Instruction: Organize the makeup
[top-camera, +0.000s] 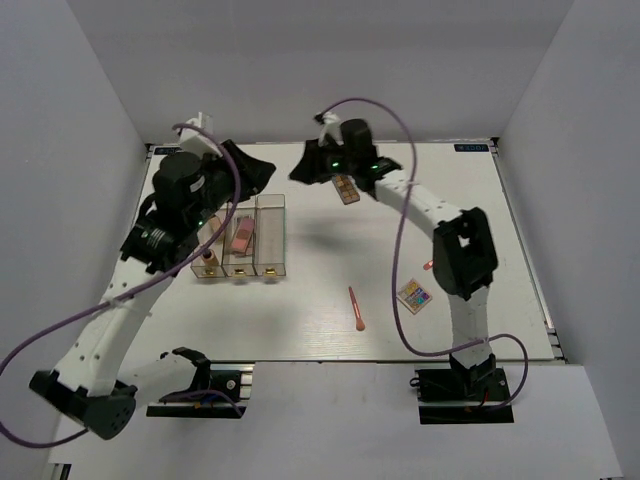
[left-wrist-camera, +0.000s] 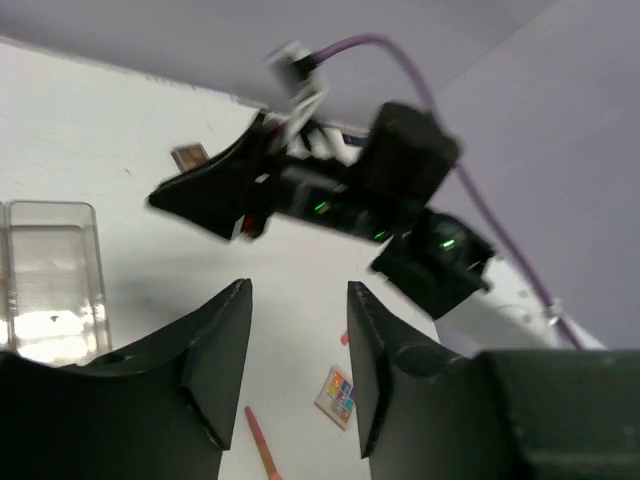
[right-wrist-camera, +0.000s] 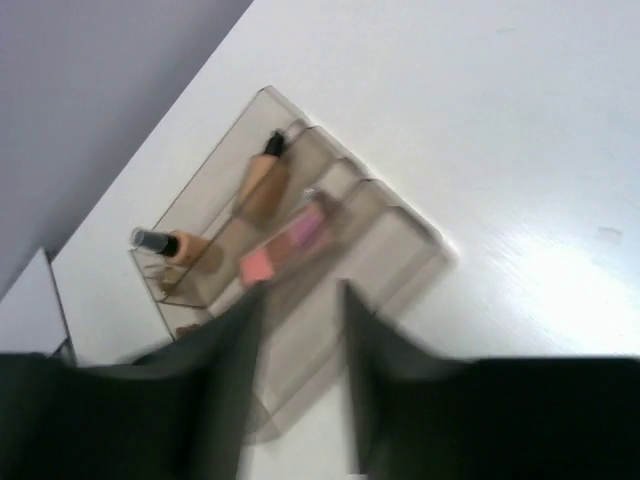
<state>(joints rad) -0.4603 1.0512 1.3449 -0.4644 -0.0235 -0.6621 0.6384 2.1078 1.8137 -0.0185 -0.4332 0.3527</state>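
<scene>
The clear organizer (top-camera: 271, 203) stands left of centre. In the right wrist view (right-wrist-camera: 404, 216) its outer slot holds two beige foundation bottles (right-wrist-camera: 264, 186), and its middle slot holds a mauve palette (right-wrist-camera: 306, 228) and a pink compact (right-wrist-camera: 257, 266). My left gripper (top-camera: 250, 170) is open and empty above the organizer's far end; it also shows in the left wrist view (left-wrist-camera: 298, 290). My right gripper (top-camera: 307, 166) is open and empty, raised right of the organizer and blurred in its own view (right-wrist-camera: 300, 290). A brown palette (top-camera: 345, 188) lies under the right wrist. A coral applicator (top-camera: 356, 308) and a multicolour palette (top-camera: 415, 296) lie near the front.
A small coral bit (top-camera: 428, 265) shows beside the right arm's elbow; I cannot tell what it is. White walls enclose the table on three sides. The two grippers are close together at the back of the table.
</scene>
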